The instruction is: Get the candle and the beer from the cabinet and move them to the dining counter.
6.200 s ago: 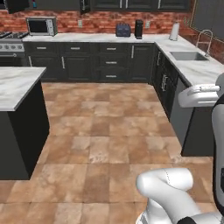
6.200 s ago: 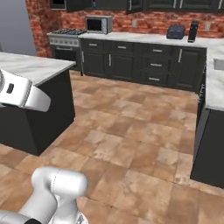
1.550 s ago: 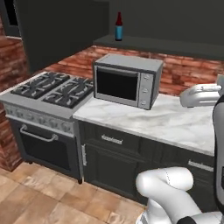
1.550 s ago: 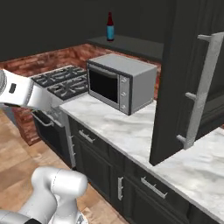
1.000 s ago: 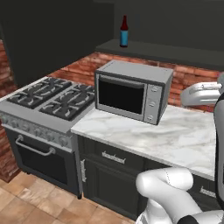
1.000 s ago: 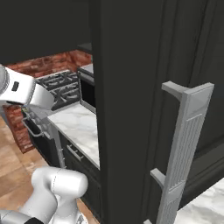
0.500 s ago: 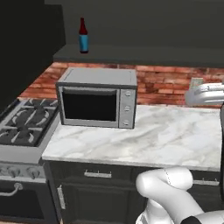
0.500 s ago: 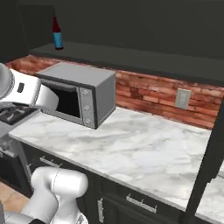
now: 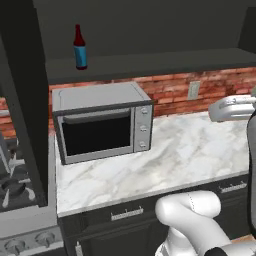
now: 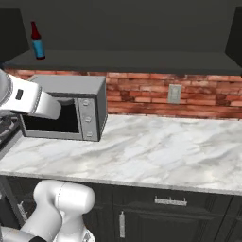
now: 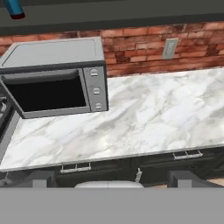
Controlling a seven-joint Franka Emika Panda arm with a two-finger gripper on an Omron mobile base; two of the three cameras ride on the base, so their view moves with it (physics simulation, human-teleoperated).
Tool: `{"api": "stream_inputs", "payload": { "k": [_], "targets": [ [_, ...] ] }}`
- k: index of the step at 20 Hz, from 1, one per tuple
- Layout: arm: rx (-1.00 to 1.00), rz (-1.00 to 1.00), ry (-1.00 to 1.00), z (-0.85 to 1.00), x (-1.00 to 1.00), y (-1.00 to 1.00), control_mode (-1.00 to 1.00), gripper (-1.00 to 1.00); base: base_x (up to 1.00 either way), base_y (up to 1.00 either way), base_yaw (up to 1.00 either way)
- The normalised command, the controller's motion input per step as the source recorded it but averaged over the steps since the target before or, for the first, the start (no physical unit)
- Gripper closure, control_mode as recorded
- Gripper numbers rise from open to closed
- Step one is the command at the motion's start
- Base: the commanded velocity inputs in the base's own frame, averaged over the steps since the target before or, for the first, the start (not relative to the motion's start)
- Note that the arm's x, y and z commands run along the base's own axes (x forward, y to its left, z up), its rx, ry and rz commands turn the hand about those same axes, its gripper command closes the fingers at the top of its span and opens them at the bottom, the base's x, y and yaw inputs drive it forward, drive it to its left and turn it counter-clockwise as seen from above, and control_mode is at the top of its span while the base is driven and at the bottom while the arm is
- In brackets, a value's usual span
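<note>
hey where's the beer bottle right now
The beer stands upright on the open cabinet shelf, toward its left end, above the microwave in both base views.

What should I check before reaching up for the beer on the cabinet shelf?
1. The beer stands upright on the cabinet shelf: ok.
2. Shelf around the beer free of other things: ok.
3. Candle located: not ok, none seen on the visible part of the shelf.
4. The gripper open and empty: ok, fingertips stand wide apart with nothing between them.
5. The gripper aimed at the beer: not ok, the hand view looks down at the marble counter and the microwave.
6. Clearance above the microwave for the arm: cannot tell.
</note>
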Motion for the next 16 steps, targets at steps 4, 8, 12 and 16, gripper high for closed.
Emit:
{"api": "stream_inputs", "payload": {
  "k": [4,8,12,16],
  "targets": [
    [0.0,0.0,0.0,0.0,0.0,0.0,1.0,-1.0,0.0,0.22,-0.3],
    [0.0,0.0,0.0,0.0,0.0,0.0,1.0,-1.0,0.0,0.01,0.0],
    [0.0,0.0,0.0,0.0,0.0,0.0,1.0,-1.0,0.0,0.03,0.36],
    [0.0,0.0,0.0,0.0,0.0,0.0,1.0,-1.0,0.0,0.03,0.4]
  ]
}}
